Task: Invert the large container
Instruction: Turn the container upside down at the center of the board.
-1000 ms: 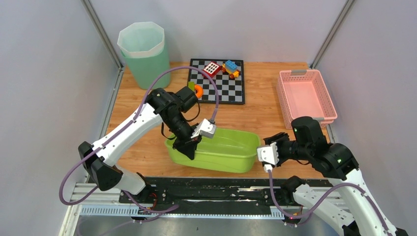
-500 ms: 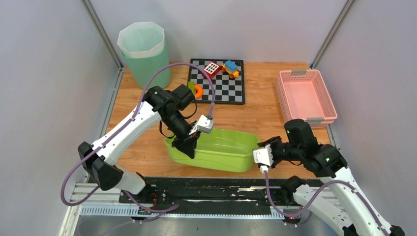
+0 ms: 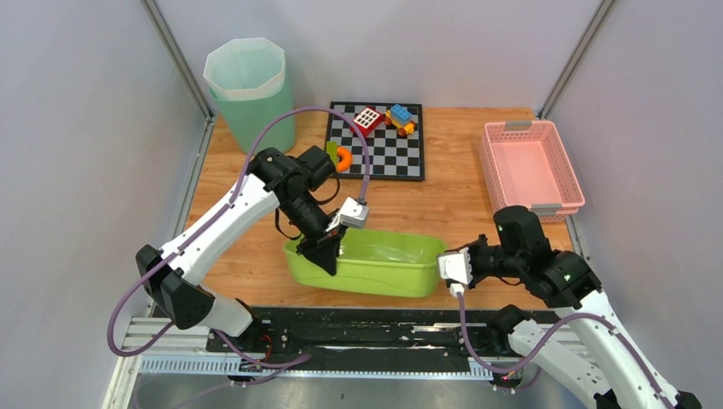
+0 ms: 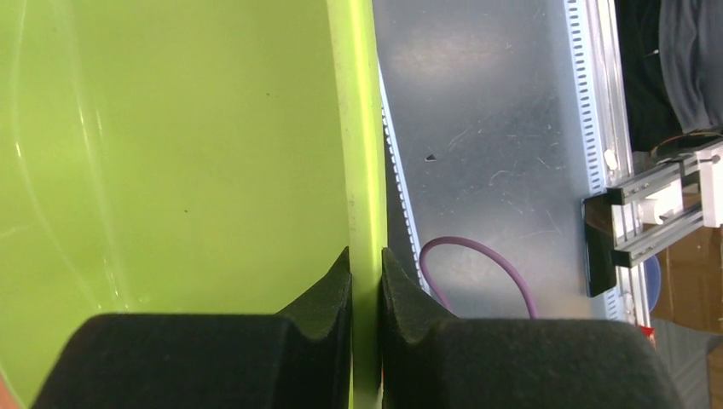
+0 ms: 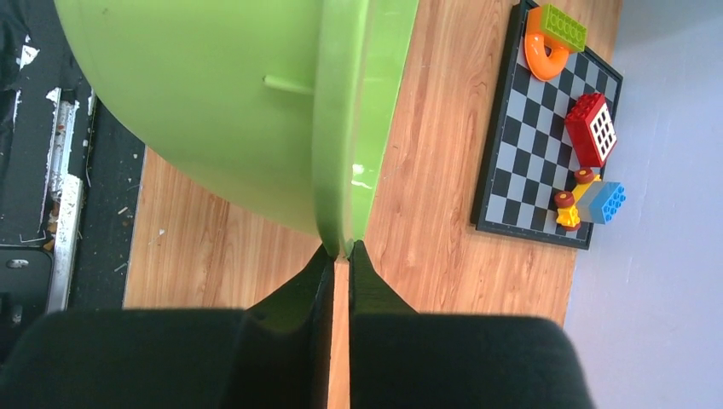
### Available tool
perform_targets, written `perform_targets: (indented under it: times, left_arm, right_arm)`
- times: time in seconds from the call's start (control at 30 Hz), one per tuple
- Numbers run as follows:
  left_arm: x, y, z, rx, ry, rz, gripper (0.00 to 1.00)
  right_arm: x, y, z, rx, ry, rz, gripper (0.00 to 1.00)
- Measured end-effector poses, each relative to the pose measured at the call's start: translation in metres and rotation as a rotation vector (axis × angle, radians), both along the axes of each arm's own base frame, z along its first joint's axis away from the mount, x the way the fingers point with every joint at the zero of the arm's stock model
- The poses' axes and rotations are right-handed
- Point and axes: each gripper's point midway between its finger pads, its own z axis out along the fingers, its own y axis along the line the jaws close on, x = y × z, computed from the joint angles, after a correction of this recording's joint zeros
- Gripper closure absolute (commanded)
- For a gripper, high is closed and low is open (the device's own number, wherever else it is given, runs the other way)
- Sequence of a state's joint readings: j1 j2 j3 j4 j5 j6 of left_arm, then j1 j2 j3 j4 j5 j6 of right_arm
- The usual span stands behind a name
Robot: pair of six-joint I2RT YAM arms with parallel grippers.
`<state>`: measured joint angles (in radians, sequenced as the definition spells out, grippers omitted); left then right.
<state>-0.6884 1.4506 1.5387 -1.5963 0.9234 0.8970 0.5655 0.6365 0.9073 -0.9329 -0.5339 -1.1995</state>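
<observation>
The large container is a lime-green plastic tub (image 3: pixel 375 260) held above the near edge of the table, tipped so its opening faces away from the arms. My left gripper (image 3: pixel 326 252) is shut on the tub's near rim, left of its middle, one pad on each side. My right gripper (image 3: pixel 449 266) is shut on the tip of the right rim (image 5: pixel 341 170). The right wrist view shows the tub's outer wall (image 5: pixel 205 94) to the left of the rim.
A checkerboard mat (image 3: pixel 379 141) with toy bricks (image 3: pixel 385 118) and an orange ring (image 3: pixel 343 158) lies at the back. A green bin (image 3: pixel 250 94) stands back left, a pink basket (image 3: pixel 530 166) at the right. The black rail (image 3: pixel 358 328) runs along the near edge.
The tub's tilt has hardly changed. The right gripper has moved slightly left and down and shut on the rim.
</observation>
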Motion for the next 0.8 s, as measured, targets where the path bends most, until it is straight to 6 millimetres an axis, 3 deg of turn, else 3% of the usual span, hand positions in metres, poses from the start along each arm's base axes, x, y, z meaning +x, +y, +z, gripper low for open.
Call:
perform_targets:
  times: [0.1,0.27,0.43,0.63,0.8]
  left_arm:
    - [-0.002,0.001,0.001,0.005,0.018,0.008,0.97]
    - [-0.002,0.001,0.002,0.018,0.034,0.033,0.76]
    - [0.008,-0.003,0.006,-0.007,-0.033,0.072,0.62]
    - [0.027,-0.012,0.024,-0.096,-0.179,0.147,0.27]
    - [0.046,-0.015,0.037,-0.127,-0.284,0.232,0.07]
  right_arm:
    - [-0.001,0.001,0.001,0.01,0.003,-0.001,0.97]
    - [-0.002,0.002,0.001,0.026,0.034,-0.021,0.98]
    - [-0.003,0.004,0.003,0.055,0.103,-0.069,0.98]
    - [-0.003,0.01,-0.003,0.078,0.211,-0.106,0.98]
    - [0.004,0.013,-0.008,0.099,0.306,-0.156,0.98]
